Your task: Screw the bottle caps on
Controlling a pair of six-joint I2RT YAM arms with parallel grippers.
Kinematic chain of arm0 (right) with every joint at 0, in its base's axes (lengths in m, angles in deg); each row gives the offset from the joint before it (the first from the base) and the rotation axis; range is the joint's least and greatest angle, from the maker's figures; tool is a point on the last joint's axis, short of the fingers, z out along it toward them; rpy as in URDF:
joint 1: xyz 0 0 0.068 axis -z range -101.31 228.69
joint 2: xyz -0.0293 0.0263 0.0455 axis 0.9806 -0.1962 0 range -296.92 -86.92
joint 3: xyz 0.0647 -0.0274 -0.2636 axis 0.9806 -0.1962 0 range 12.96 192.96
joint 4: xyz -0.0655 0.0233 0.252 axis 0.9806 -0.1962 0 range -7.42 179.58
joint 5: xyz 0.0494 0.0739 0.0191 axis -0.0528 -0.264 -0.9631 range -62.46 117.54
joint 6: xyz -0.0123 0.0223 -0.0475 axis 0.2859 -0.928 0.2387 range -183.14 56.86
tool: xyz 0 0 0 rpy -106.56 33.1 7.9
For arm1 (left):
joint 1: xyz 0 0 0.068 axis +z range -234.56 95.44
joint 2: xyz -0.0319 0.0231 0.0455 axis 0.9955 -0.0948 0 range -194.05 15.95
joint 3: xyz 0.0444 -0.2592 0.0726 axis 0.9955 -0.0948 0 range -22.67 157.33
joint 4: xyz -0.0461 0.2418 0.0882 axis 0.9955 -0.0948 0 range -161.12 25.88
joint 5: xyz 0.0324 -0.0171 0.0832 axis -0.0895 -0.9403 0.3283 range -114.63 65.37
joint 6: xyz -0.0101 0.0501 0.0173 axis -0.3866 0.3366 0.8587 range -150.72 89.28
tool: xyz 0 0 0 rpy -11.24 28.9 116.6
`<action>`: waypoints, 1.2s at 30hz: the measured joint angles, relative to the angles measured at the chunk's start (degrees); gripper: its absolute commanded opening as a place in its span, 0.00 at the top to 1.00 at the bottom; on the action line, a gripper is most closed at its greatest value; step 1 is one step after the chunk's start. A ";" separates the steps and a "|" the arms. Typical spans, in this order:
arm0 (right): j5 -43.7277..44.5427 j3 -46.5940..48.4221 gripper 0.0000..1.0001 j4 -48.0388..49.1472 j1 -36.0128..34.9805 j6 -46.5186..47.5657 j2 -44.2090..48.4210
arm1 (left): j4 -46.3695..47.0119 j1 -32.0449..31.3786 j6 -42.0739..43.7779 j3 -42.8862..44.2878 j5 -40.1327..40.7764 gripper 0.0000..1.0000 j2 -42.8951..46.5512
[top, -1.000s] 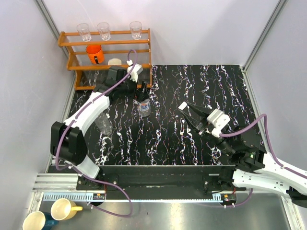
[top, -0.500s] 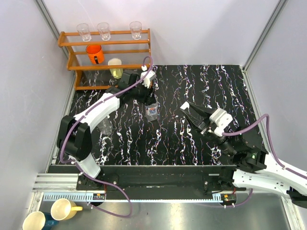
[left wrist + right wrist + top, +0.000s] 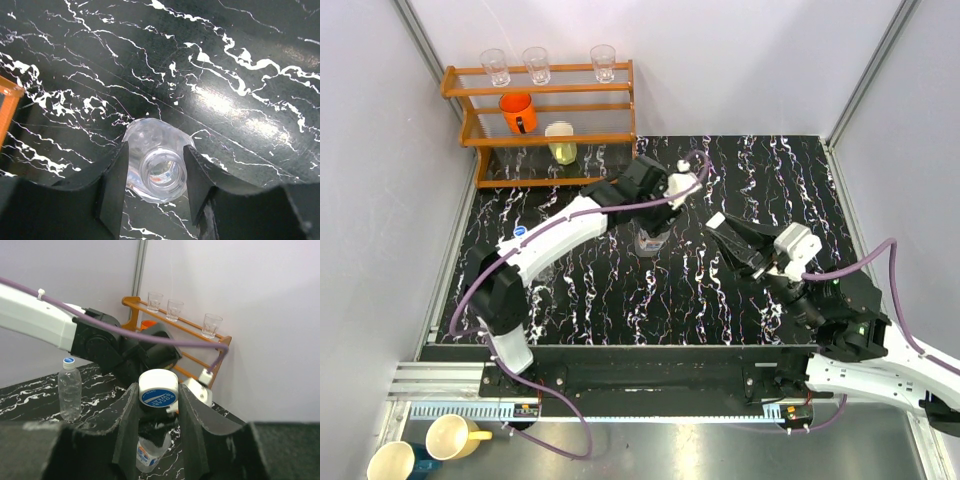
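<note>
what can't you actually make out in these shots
- Top view: the left arm covers most of the open bottle, so its neck is hidden.
- Left wrist view: it is unclear whether the left gripper really presses the open bottle, because the steep downward angle hides the contact.
- Right wrist view: the left gripper's fingers block the open bottle's neck, and only its lower part shows.

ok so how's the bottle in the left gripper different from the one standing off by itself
Cap: the held bottle has an open, bare neck, while the lone bottle wears a blue-topped cap.
Grip: the held bottle sits between the jaws of the left gripper; the lone bottle stands free with nothing touching it.
Shared: both are clear plastic and upright on the black marbled table.
</note>
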 measured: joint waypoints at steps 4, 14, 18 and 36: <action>0.15 1.20 0.75 -0.50 0.00 -0.66 0.22 | -5.75 -4.81 3.61 5.07 5.35 0.92 -3.08; 0.42 3.67 0.76 -2.99 0.00 -2.80 1.36 | -19.41 -13.64 5.22 11.19 7.34 0.98 -17.84; 0.46 4.33 0.76 -3.30 0.00 -3.21 1.49 | -22.14 -15.58 4.83 13.77 6.64 1.00 -22.18; 0.48 4.42 0.76 -4.33 0.00 -4.28 1.46 | -19.78 -18.47 2.38 10.49 4.68 0.22 -21.53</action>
